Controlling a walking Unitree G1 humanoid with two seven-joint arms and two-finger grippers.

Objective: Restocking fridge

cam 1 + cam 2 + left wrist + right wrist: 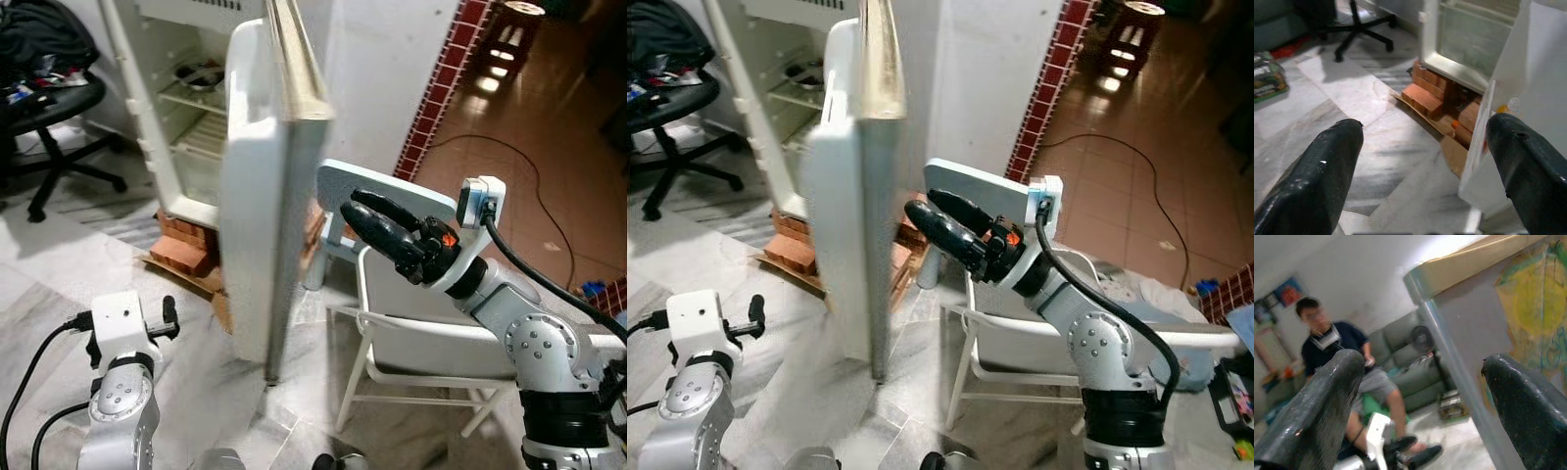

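Fridge door [257, 196]: swung open, edge-on, middle of view.
Right gripper [364, 217]: raised, fingers spread wide, empty, near door's outer face.
Left gripper [1420, 161]: low, wide, empty.
Handling: likely heavy, rigid, hinged; best pushed along outer edge.

Fridge door [260, 196] top cut off; person [1342, 362] blurred.
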